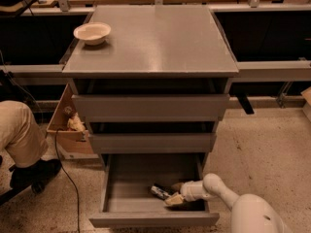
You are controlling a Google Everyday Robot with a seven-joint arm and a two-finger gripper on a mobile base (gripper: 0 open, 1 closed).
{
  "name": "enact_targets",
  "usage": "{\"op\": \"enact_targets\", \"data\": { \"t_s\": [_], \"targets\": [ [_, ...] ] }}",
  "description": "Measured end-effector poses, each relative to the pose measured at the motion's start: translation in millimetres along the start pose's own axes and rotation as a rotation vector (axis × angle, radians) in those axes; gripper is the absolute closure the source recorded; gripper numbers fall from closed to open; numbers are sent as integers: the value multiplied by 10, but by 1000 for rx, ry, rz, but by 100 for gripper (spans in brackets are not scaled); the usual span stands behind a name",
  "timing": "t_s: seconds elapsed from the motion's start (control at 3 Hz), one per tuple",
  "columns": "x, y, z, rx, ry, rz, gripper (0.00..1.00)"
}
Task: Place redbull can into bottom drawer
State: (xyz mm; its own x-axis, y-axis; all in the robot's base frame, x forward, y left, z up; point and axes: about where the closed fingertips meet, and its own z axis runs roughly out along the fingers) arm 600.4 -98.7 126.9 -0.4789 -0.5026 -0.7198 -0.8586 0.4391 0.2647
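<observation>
The small, slim silver-and-blue metal redbull can point(159, 192) lies on its side on the floor of the bottom drawer point(130, 188). This is the lowest of three grey cabinet drawers, a deep tray with a plain flat front, and it stands pulled out. Within the tray the can sits roughly in the middle, just right of centre.

The pale two-finger gripper point(174, 200) is inside the same tray, at the can's 4 o'clock end and touching or almost touching it. The jaws are open, not clamped on the can. The white arm point(214, 186) reaches in over the drawer's right wall from 4 o'clock.

The can looks light and thin-walled, stiff along its length but easy to dent if squeezed hard. Its smooth, shiny skin is likely slippery, and being round it may roll on the flat floor once let go. A hold across the middle of the body, with the pads on opposite sides, seems safest, and not on the shiny ends.

On the grey bench point(160, 47) above, a white bowl point(92, 33) rests at 10 o'clock. The two upper grey drawers point(150, 108) sit only slightly out.
</observation>
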Motion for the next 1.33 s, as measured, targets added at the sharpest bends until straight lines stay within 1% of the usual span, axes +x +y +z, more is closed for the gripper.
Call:
{"op": "enact_targets", "data": {
  "t_s": [0.33,0.67,1.0,1.33],
  "targets": [
    [-33,18,-62,-6,-2,-4,0],
    [-76,37,-290,1,-3,-5,0],
    [-151,55,-657,27,0,-14,0],
    [-271,46,-1218,83,15,-37,0]
  ]
}}
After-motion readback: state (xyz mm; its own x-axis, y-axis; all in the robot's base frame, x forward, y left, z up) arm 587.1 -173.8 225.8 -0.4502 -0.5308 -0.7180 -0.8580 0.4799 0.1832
